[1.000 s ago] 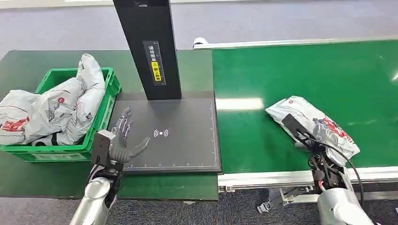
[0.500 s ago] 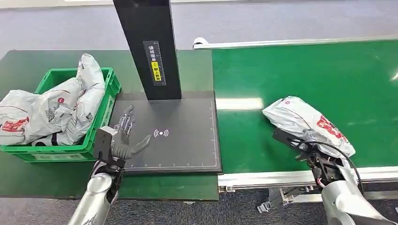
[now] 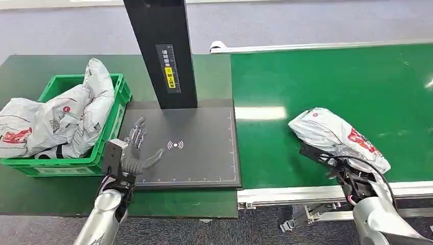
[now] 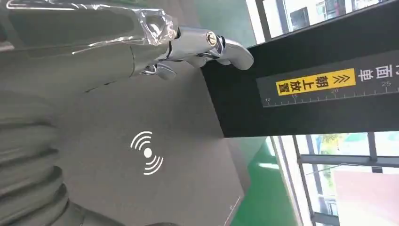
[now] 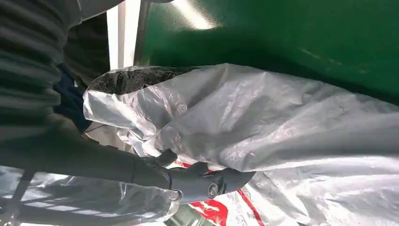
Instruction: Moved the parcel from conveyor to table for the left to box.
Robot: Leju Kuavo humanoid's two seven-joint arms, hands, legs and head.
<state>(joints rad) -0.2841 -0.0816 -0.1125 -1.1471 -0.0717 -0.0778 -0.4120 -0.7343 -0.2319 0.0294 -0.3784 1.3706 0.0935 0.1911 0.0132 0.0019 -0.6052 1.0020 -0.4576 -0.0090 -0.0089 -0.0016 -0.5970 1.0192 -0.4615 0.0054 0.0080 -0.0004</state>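
Head view, near to far. Right hand (image 3: 341, 164), at the near edge of the conveyor (image 3: 357, 81), rests against the near end of the parcel (image 3: 334, 133); in the right wrist view the thumb (image 5: 197, 181) presses against the crumpled white plastic of the parcel (image 5: 263, 136), and the other fingers are hidden behind it. The parcel, a white bag with red print, lies on the green belt close to its near edge, its far end pointing toward the table (image 3: 30, 71).

Left hand (image 3: 134, 153) hovers above the near left corner of the black pad (image 3: 204, 153), fingers spread and holding nothing; in the left wrist view its thumb (image 4: 202, 44) extends over the pad's grey surface near the white signal mark (image 4: 147, 153).

Left of the pad stands the green crate (image 3: 115, 109), on the table, heaped with white bags (image 3: 61, 120) that rise above its rim.

At the pad's far edge rises the black post (image 3: 161, 51), bearing a yellow label (image 3: 170, 75) and a printed scale.
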